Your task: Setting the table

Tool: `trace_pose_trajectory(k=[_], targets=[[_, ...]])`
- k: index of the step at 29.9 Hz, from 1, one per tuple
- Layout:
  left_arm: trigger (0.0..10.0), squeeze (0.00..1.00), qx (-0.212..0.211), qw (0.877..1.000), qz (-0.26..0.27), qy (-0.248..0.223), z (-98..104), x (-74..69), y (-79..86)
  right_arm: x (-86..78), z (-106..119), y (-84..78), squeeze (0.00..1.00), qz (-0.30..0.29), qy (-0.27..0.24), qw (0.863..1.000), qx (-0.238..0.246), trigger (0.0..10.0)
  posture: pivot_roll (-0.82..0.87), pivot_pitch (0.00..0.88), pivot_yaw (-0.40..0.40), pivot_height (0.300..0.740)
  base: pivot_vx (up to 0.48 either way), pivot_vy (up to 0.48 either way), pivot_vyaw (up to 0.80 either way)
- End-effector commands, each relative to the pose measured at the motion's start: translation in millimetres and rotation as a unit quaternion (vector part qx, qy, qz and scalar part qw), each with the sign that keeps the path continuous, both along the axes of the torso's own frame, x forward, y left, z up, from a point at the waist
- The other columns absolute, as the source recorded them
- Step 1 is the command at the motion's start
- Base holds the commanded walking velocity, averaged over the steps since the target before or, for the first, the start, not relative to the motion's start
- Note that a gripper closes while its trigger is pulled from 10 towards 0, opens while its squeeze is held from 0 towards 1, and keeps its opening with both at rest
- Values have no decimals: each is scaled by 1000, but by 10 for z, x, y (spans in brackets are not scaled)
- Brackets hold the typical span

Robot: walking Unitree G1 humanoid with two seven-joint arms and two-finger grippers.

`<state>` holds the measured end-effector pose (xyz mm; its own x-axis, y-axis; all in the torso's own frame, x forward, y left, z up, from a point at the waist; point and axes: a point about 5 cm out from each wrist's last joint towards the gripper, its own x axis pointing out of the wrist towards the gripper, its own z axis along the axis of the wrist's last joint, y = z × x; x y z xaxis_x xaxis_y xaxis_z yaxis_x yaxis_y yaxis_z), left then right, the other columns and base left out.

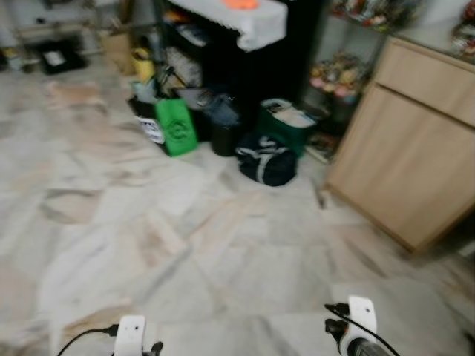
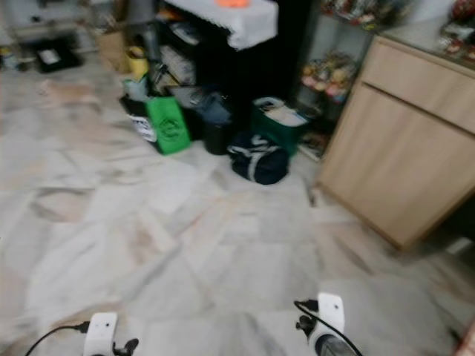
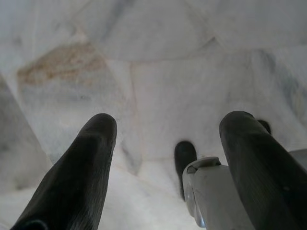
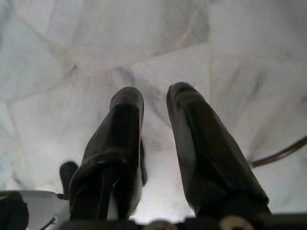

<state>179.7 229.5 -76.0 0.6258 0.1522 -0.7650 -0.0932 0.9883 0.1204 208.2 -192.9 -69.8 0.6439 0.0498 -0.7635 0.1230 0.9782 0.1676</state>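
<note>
— What's ahead, head view?
— Blurred marble floor (image 1: 185, 245); green bag (image 1: 176, 126) at 11 o'clock, wooden cabinet (image 1: 415, 148) at 2.
— Your wrists?
— My left gripper (image 3: 165, 127) gapes wide, empty. My right gripper (image 4: 154, 103) is nearly closed, empty. No tableware that I can make out.

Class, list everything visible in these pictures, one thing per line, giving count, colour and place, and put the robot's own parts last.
Floor: one, pale marble, underfoot.
Green bag: one, green, beside the dark shelf unit.
Duffel bag: one, dark navy, on the floor before the shelf.
Green box: one, green, behind the duffel bag.
Cabinet: one, light wood, on the right.
White cloth: one, white, atop the shelf unit.
Left gripper: black fingers, apart, over the floor.
Right gripper: black fingers, slightly apart, over the floor.
</note>
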Motion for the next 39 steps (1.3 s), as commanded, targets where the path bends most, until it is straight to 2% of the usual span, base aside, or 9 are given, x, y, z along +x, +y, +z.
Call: trace_pose_trajectory(k=[1,12,20,22,27,30,37,39], targets=[[10000,0,-2,1000,-4,4,-11,1,-38,-36,-16,-45,0,-5,9,1000,-4,10000,21,58,-54,740,0,0,-700],[10000,0,0,1000,-22,9,-17,-1,-61,13,-6,50,0,-7,7,1000,-2,10000,17,61,-52,740,0,0,-700],[10000,0,-3,999,-44,11,-23,2,-106,11,-7,50,0,-11,7,1000,-2,10000,16,62,-51,740,0,0,-700],[10000,0,-2,999,-47,11,-24,1,-109,7,-7,38,0,-12,7,1000,-2,10000,14,64,-50,740,0,0,-700],[10000,0,0,998,-61,14,-33,-14,-124,-57,-7,-167,0,-22,11,1000,-10,10000,15,67,-50,740,0,0,-700],[10000,0,0,998,-64,16,-37,-22,-128,-83,-6,-231,0,-24,12,1000,-13,10000,14,68,-49,740,0,0,-700],[10000,0,-2,996,-85,20,-48,-29,-172,-108,-16,-246,0,-25,14,1000,-14,10000,14,69,-49,740,0,0,-700],[10000,0,-1,995,-97,21,-50,-28,-189,-113,-34,-172,0,-22,16,1000,-11,10000,15,70,-48,740,0,0,-700]])
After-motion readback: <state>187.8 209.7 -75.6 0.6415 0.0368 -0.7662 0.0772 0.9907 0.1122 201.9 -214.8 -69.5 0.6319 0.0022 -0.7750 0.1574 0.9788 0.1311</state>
